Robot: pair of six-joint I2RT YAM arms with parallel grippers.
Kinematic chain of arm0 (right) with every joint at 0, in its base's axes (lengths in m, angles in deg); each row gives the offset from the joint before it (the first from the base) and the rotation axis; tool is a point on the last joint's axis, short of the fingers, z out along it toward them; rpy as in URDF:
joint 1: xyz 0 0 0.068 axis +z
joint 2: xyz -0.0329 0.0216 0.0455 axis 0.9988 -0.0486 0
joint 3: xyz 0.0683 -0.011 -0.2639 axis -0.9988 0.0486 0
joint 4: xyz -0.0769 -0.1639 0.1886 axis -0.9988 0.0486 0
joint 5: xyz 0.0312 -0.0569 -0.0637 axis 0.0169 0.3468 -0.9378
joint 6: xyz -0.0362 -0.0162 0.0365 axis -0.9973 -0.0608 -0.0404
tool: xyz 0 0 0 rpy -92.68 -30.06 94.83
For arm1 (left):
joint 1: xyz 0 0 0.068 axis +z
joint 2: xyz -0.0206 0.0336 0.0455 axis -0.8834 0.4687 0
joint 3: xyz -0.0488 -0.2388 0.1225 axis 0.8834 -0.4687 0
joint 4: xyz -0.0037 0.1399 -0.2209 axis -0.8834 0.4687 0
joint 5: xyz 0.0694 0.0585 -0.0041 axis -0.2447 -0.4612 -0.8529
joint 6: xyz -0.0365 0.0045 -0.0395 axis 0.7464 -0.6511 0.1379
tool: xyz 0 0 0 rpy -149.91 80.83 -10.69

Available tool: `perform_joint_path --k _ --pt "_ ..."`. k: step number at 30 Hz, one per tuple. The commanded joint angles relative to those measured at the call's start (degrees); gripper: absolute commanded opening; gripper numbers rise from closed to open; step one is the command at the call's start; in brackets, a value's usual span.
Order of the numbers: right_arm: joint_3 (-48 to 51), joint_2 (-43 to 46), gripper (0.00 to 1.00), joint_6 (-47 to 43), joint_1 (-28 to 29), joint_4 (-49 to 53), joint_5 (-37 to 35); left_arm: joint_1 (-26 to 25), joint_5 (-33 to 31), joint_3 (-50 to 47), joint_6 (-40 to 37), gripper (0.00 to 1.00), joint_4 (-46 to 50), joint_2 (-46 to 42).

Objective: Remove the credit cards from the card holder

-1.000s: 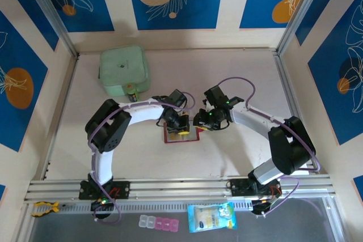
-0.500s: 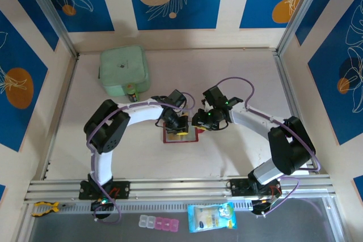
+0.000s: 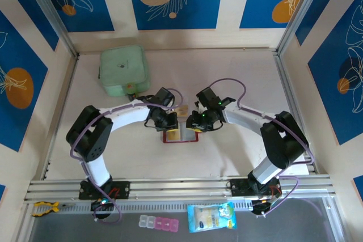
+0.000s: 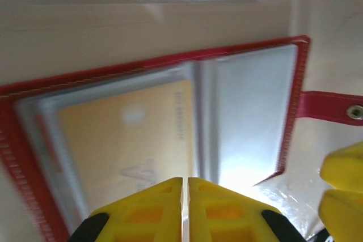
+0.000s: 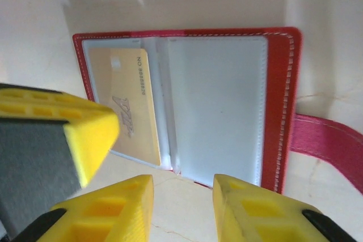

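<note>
**A:** Where is the card holder [image 3: 180,136]?

**B:** It lies open and flat in the middle of the desk [image 3: 238,77], between the two arms. A tan credit card [image 5: 127,106] sits in the pocket away from the snap tab [image 5: 329,140]. The other pocket looks plain grey.

**A:** Are its edges free?

**B:** The red border lies clear on the far side. The tab sticks out sideways on bare desk. Both pincers hang over the near edge.

**A:** What state are they in?

**B:** The left pincer [image 4: 184,196] is clenched, tips pressed together with nothing between them. The right pincer [image 5: 182,191] is released and empty, just beside the left.

**A:** What else is nearby?

**B:** A second card [image 3: 182,110] lies just past the far edge, seemingly under clear plastic. A pale green container [image 3: 123,71] sits well apart, toward the far left corner. There is open desk to the right.
</note>
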Motion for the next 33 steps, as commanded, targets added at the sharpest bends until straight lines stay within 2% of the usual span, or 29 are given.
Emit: perform_joint_path --k 1,7,18,33 --pt "-1.9 -1.9 0.33 1.3 1.2 -1.4 2.8 1.6 -1.4 -2.6 0.2 0.12 0.8 -2.6" --pt "-3.4 -4.1 0.33 1.3 2.3 -1.8 3.3 3.2 -1.0 -6.0 0.6 0.13 -0.4 -3.9" --pt "-4.6 -5.8 0.33 0.8 2.3 -2.1 4.3 3.2 1.3 -8.9 2.6 0.13 -3.4 -4.0" --pt "-5.0 -8.3 0.30 0.5 2.6 -5.3 7.6 3.9 -0.7 -6.6 1.2 0.12 -1.2 -4.7"
